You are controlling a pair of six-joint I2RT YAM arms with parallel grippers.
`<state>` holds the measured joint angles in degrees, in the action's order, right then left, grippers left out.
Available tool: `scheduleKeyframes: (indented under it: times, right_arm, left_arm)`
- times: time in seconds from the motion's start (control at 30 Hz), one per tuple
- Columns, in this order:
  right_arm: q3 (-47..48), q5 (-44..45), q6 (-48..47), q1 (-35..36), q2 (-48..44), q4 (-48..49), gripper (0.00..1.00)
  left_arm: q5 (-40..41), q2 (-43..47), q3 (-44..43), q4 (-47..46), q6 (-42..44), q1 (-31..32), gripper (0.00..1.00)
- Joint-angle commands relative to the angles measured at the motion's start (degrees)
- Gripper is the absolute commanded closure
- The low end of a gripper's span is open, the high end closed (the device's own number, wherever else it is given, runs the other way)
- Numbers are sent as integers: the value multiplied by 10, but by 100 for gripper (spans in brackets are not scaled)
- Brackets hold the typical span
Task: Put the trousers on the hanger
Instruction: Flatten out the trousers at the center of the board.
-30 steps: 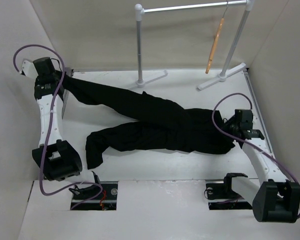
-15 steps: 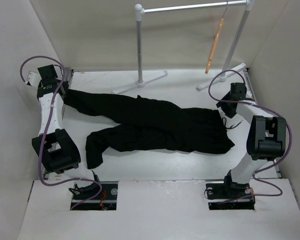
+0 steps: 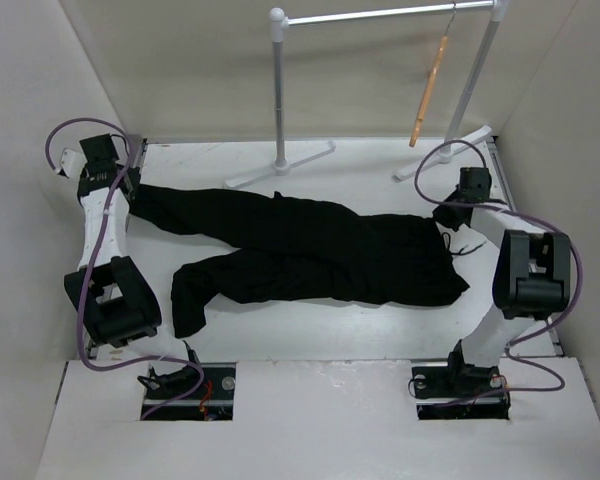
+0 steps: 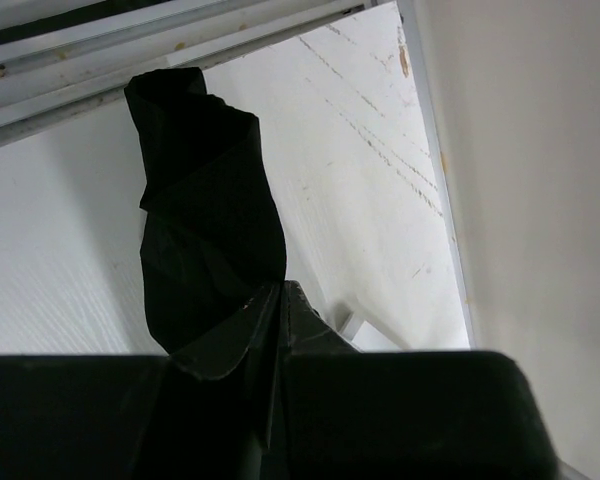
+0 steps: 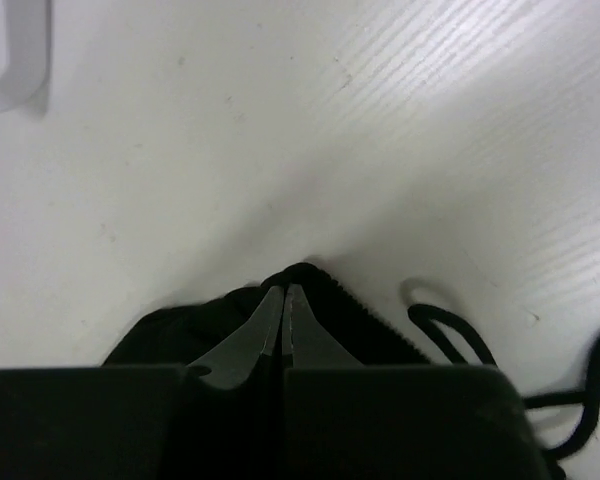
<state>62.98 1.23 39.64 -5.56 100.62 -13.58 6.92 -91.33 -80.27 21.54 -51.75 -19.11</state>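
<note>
1. Clamping tight with the left gripper (image 4: 280,292) on the end of one leg of the trousers (image 3: 320,250), at about 10 o'clock on the table (image 3: 310,335), and leaving a twisted bunch of cloth standing beyond the fingertips.
2. Pinching shut with the right gripper (image 5: 283,290) on the very rim of the waistband at about 3 o'clock, biting only a sliver of cloth, just beside the loose drawstring (image 5: 450,335).
3. Holding the trousers stretched flat between the two grips, with the second leg trailing free toward 8 o'clock, well apart from the hanger (image 3: 430,95) dangling on the rack (image 3: 380,15) at 1 o'clock.
4. Risking a slip at the waistband: probably losing that thin bite once lifting or pulling begins, and dropping that end.
5. Risking a drag too: likely towing the free leg across the table, bunching it, or snagging the drawstring.
6. Differing from a second ago: now reaching over the far waist corner with the right arm folded upright, instead of lying low at 4 o'clock; now keeping the left gripper nearer in, laying the held leg flatter and more level.
</note>
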Motion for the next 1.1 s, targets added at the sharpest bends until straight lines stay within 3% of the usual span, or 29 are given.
scheduleKeyframes:
  times: [0.0, 0.27, 0.47, 0.63, 0.73, 0.9, 1.07]
  right_arm:
    - [-29, 29, 34, -11, -140, 55, 100]
    - [-114, 91, 74, -15, -491, -34, 100]
    - [-145, 104, 73, -45, -661, -107, 98]
    - [-166, 91, 94, -84, -594, -64, 97]
    - [-148, 76, 106, -121, -487, 17, 97]
    - [-110, 32, 126, -164, -338, 144, 97]
    - [-89, 18, 127, -179, -279, 145, 96]
  left_arm:
    - [-1, 44, -52, -4, -10, 1, 98]
    - [44, 159, -97, 43, -33, -32, 98]
    - [93, 209, -90, 84, -5, -47, 97]
    - [99, 194, -18, 69, 2, -40, 97]
    - [79, 141, -16, 31, 1, -38, 97]
    - [42, 33, -65, -29, -14, -14, 97]
    - [26, 6, -114, -52, -5, 3, 96]
